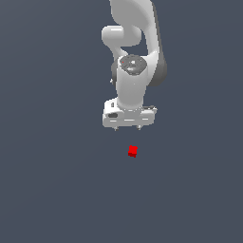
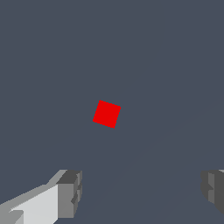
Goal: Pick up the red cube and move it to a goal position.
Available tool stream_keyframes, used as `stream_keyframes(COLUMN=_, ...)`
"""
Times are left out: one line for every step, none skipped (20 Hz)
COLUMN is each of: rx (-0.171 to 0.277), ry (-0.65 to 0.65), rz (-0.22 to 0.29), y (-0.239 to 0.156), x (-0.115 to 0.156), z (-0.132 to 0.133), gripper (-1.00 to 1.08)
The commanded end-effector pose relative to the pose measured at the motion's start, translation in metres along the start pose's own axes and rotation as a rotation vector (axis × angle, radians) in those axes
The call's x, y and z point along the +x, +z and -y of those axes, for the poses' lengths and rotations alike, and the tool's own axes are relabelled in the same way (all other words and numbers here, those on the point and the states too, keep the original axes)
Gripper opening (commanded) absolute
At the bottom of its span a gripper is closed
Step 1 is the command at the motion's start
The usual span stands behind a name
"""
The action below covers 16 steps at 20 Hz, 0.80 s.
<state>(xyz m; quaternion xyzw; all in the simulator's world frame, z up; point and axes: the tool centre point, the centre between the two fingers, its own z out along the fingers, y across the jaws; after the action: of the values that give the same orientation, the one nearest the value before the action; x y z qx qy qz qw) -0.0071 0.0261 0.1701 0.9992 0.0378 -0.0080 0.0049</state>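
Our gripper (image 1: 127, 128) hangs with fingers (image 2: 70, 192) spread wide, holding nothing; the red cube (image 1: 133, 151) rests on the grey floor, clear of and ahead of them, turned slightly askew.

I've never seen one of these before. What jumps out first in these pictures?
The red cube grabs the eye: a tiny bright spot alone on a plain dark grey floor. Above it in the exterior view stands the big white arm, its gripper near the cube but not touching it. In the wrist view the cube sits apart from the fingers, which stand wide open.
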Motion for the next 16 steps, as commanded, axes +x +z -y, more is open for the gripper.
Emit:
stream_keyframes(rx=0.000, ry=0.000, rz=0.000, y=0.000, x=0.000, z=0.000, gripper=1.00)
stream_keyframes(rx=0.000, ry=0.001, rz=0.000, y=0.000, x=0.000, z=0.000, gripper=1.00)
stream_keyframes(rx=0.000, ry=0.002, rz=0.000, y=0.001, x=0.000, z=0.000, gripper=1.00)
stream_keyframes(rx=0.000, ry=0.005, rz=0.000, y=0.003, x=0.001, z=0.001, gripper=1.00)
stream_keyframes(rx=0.000, ry=0.009, rz=0.000, y=0.005, x=0.001, z=0.001, gripper=1.00)
stream_keyframes(rx=0.000, ry=0.015, rz=-0.001, y=0.007, x=0.002, z=0.002, gripper=1.00)
stream_keyframes(rx=0.001, ry=0.021, rz=-0.001, y=0.010, x=0.002, z=0.002, gripper=1.00)
stream_keyframes(rx=0.001, ry=0.029, rz=-0.001, y=0.014, x=0.003, z=0.003, gripper=1.00)
stream_keyframes(rx=0.001, ry=0.038, rz=-0.002, y=0.018, x=0.004, z=0.004, gripper=1.00)
stream_keyframes(rx=0.001, ry=0.048, rz=-0.002, y=0.023, x=0.005, z=0.005, gripper=1.00)
stream_keyframes(rx=0.002, ry=0.059, rz=-0.003, y=0.029, x=0.006, z=0.007, gripper=1.00)
stream_keyframes(rx=0.002, ry=0.072, rz=-0.003, y=0.035, x=0.008, z=0.008, gripper=1.00)
stream_keyframes(rx=0.003, ry=0.085, rz=-0.004, y=0.041, x=0.009, z=0.009, gripper=1.00)
stream_keyframes(rx=0.003, ry=0.099, rz=-0.005, y=0.048, x=0.011, z=0.011, gripper=1.00)
stream_keyframes(rx=0.003, ry=0.114, rz=-0.005, y=0.055, x=0.013, z=0.012, gripper=1.00)
stream_keyframes(rx=0.004, ry=0.130, rz=-0.006, y=0.063, x=0.015, z=0.014, gripper=1.00)
